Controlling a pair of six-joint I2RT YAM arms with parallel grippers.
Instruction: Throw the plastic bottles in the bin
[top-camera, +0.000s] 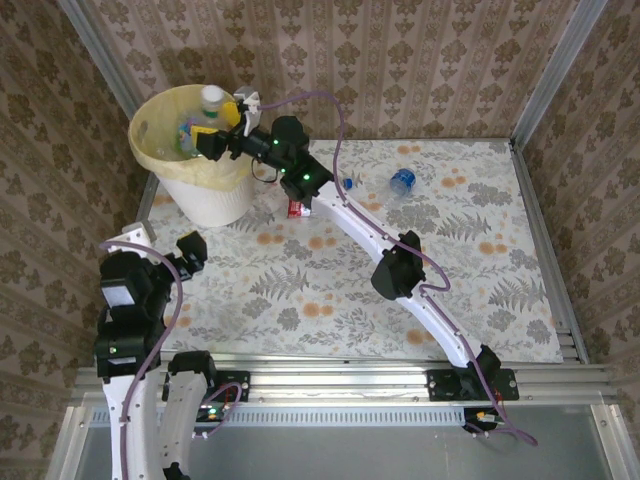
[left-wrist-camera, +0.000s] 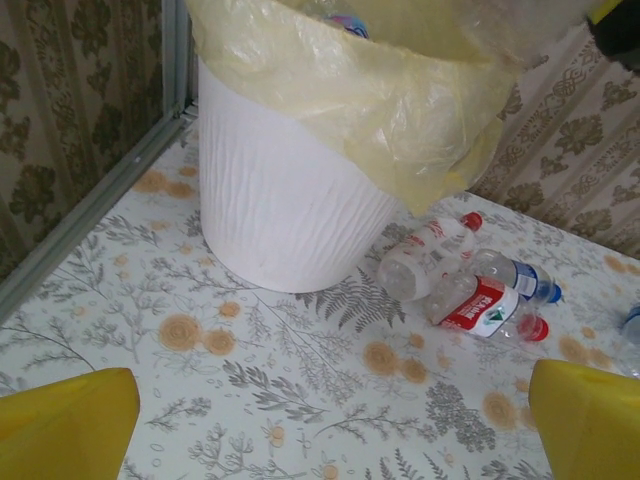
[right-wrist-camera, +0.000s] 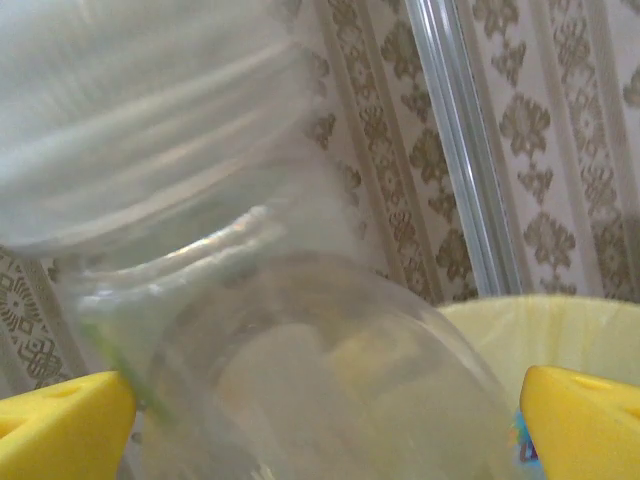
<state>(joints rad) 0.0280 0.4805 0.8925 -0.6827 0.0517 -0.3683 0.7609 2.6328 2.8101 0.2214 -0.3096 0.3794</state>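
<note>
The right gripper (right-wrist-camera: 325, 405) hangs over the bin (top-camera: 205, 195), fingers spread wide, with a blurred clear bottle (right-wrist-camera: 210, 160) loose between them above the yellow liner; I judge this is the drop itself. The left gripper (left-wrist-camera: 335, 425) is also spread and empty. Next, one arm must reach the three bottles (left-wrist-camera: 470, 290) lying beside the bin's foot.
</note>
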